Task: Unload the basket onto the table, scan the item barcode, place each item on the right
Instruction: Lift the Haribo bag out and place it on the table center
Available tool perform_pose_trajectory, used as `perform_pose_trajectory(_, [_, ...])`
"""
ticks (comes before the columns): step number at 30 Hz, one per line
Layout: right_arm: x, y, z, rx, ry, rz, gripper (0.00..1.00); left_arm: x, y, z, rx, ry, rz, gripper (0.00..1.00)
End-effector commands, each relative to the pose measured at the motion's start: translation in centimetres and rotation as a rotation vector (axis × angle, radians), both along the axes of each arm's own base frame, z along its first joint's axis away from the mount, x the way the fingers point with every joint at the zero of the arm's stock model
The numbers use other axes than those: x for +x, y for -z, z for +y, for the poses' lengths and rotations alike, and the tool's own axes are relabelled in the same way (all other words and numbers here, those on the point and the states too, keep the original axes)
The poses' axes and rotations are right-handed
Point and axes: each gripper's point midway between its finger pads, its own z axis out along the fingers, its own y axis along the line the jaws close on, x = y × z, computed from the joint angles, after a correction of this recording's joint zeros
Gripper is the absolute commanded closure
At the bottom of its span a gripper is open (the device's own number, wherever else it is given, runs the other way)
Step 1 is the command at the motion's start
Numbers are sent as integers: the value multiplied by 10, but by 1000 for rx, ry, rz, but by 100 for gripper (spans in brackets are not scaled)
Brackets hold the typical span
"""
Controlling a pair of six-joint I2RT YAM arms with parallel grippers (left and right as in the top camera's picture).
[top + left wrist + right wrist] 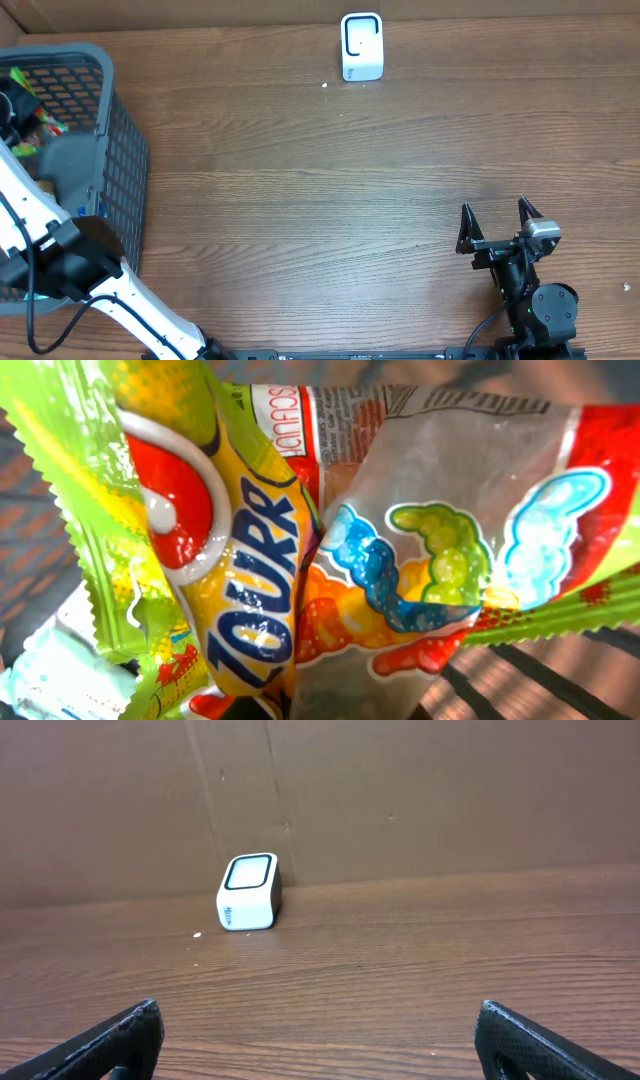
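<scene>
Crinkly yellow-and-green gummy bag (250, 560), clamped by the left gripper at the grey mesh basket (125, 170), lies well left of the white boxy scanner (361, 45); right gripper (494, 206) gapes.

"ZOURR" on the candy bag (250, 560)

Left arm (30, 215) reaching from the bottom edge toward the upper left of the overhead frame, left gripper out of sight and closed, right arm (535, 300) folded at lower right, right gripper (495, 212) spread wide, pointing up-frame
</scene>
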Motion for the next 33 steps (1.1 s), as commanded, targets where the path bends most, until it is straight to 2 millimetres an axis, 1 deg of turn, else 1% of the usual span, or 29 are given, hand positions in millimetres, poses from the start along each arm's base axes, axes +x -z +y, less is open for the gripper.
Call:
perform_pose_trajectory(1, [0, 1, 2, 1, -10, -8, 0, -1, -75, -33, 76, 108, -184, 96])
perform_pose_trajectory(2, [0, 1, 2, 1, -10, -8, 0, -4, -87, -38, 94, 115, -209, 96])
perform_pose_trajectory(4, [0, 1, 2, 1, -10, -8, 0, -12, -120, -56, 143, 141, -278, 96])
perform_pose_trajectory(6, [0, 1, 2, 1, -10, -8, 0, -21, -150, -80, 185, 180, -345, 96])
perform_pose_trajectory(8, [0, 1, 2, 1, -10, -8, 0, -28, -172, -107, 212, 233, -397, 96])
perform_pose_trajectory(9, [0, 1, 2, 1, -10, -8, 0, -31, -182, -125, 218, 270, -422, 96])
perform_pose_trajectory(12, [0, 1, 2, 1, -10, -8, 0, -31, -195, -173, 220, 398, -461, 96])
perform_pose_trajectory(13, [0, 1, 2, 1, -10, -8, 0, -27, -196, -192, 210, 456, -467, 96])
perform_pose_trajectory(14, [0, 1, 2, 1, -10, -8, 0, -24, -195, -204, 201, 489, -468, 96])
perform_pose_trajectory(15, [0, 1, 2, 1, -10, -8, 0, -20, -191, -221, 185, 536, -462, 96])
perform_pose_trajectory(17, [0, 1, 2, 1, -10, -8, 0, -12, -178, -248, 143, 603, -428, 96])
perform_pose_trajectory(18, [0, 1, 2, 1, -10, -8, 0, -9, -168, -259, 122, 634, -397, 96])
perform_pose_trajectory(20, [0, 1, 2, 1, -10, -8, 0, -3, -141, -283, 65, 686, -315, 96])
perform_pose_trajectory(22, [0, 1, 2, 1, -10, -8, 0, -1, -108, -306, 2, 722, -209, 96])
perform_pose_trajectory(23, [0, 1, 2, 1, -10, -8, 0, -2, -81, -323, -32, 753, -118, 96])
perform_pose_trajectory(24, [0, 1, 2, 1, -10, -8, 0, -3, -71, -328, -40, 757, -80, 96])
perform_pose_trajectory(26, [0, 1, 2, 1, -10, -8, 0, -5, -37, -347, -69, 765, 21, 95])
perform_pose_trajectory(28, [0, 1, 2, 1, -10, -8, 0, -4, -9, -369, -100, 802, 69, 96])
perform_pose_trajectory(31, [0, 1, 2, 1, -10, -8, 0, 1, 32, -411, -148, 860, 86, 96])
perform_pose_trajectory(33, [0, 1, 2, 1, -10, -8, 0, 1, 55, -432, -166, 867, 92, 96])
